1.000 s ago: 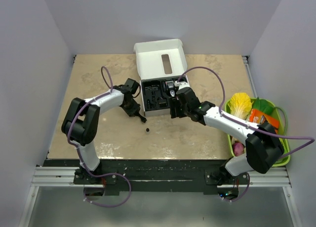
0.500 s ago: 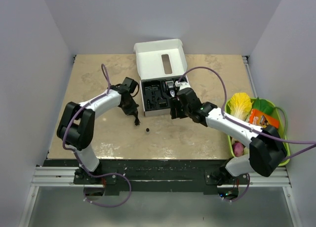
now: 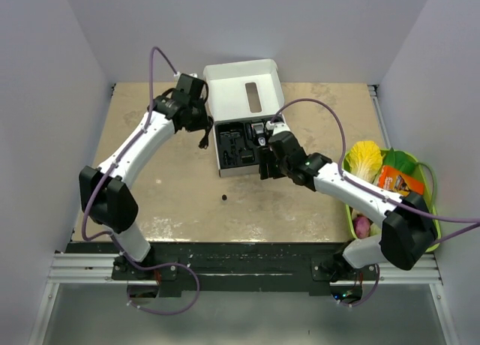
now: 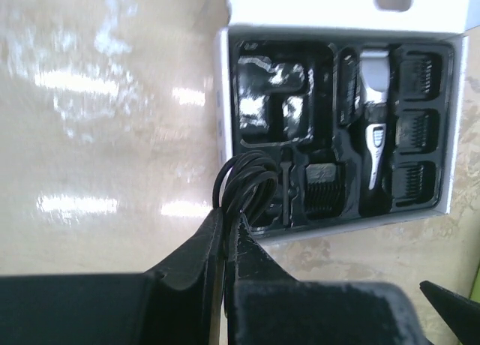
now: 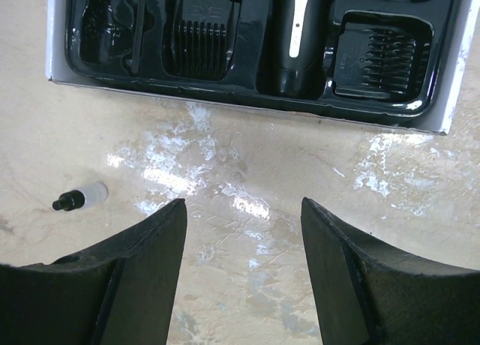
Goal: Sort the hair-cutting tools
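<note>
The beige stone-look desk (image 3: 150, 202) stands between plain white walls. Above it the left claw (image 4: 225, 226) is closed tight on a coiled black cord (image 4: 244, 181), which sticks up from between the tips.

A second ago this claw was low on the desk, near the front left corner of the white box (image 3: 244, 97), and it was only closing. Now it is lifted and hangs beside the left edge of the box, with the cord dangling under it. So I judge the pick is done, and the next step is to lay the cord into a free pocket of the black tray (image 4: 281, 109).

The clipper (image 4: 375, 131) and several comb pieces (image 4: 416, 75) lie in the tray already.

The right claw (image 5: 244, 210) has not moved. It stands wide and empty over the desk, just in front of the box. A little bottle (image 5: 81, 196) lies loose on the desk in front of the box, not yet sorted.
</note>
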{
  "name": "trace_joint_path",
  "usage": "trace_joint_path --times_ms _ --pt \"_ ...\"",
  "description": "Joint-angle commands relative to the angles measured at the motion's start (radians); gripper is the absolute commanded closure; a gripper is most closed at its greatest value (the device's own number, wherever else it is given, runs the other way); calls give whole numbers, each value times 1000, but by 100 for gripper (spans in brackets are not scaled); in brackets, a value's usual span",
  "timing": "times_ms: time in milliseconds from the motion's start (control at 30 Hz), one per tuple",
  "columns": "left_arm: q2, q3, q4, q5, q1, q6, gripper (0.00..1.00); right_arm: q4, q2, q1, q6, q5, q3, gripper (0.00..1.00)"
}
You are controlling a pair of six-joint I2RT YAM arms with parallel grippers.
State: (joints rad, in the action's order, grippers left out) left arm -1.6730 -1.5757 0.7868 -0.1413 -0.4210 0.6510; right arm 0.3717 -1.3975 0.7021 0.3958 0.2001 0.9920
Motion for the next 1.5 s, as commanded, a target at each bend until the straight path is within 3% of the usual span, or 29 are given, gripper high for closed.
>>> trace_joint_path --times_ms 0,300,533,1000,1467 --pt "-100 -167 20 34 1 -220 100 27 35 8 -11 47 68 35" --pt "-249 -331 -138 202 1 -444 97 55 78 5 -52 68 51 34" --pt "-385 -389 -205 232 -1 -553 100 27 104 7 -60 44 11 34" --pt "-524 -400 -307 293 -1 -675 100 -31 123 5 -77 7 -33 35" --pt "-570 -399 -319 298 -42 -685 100 -71 95 5 -84 -24 -52 35"
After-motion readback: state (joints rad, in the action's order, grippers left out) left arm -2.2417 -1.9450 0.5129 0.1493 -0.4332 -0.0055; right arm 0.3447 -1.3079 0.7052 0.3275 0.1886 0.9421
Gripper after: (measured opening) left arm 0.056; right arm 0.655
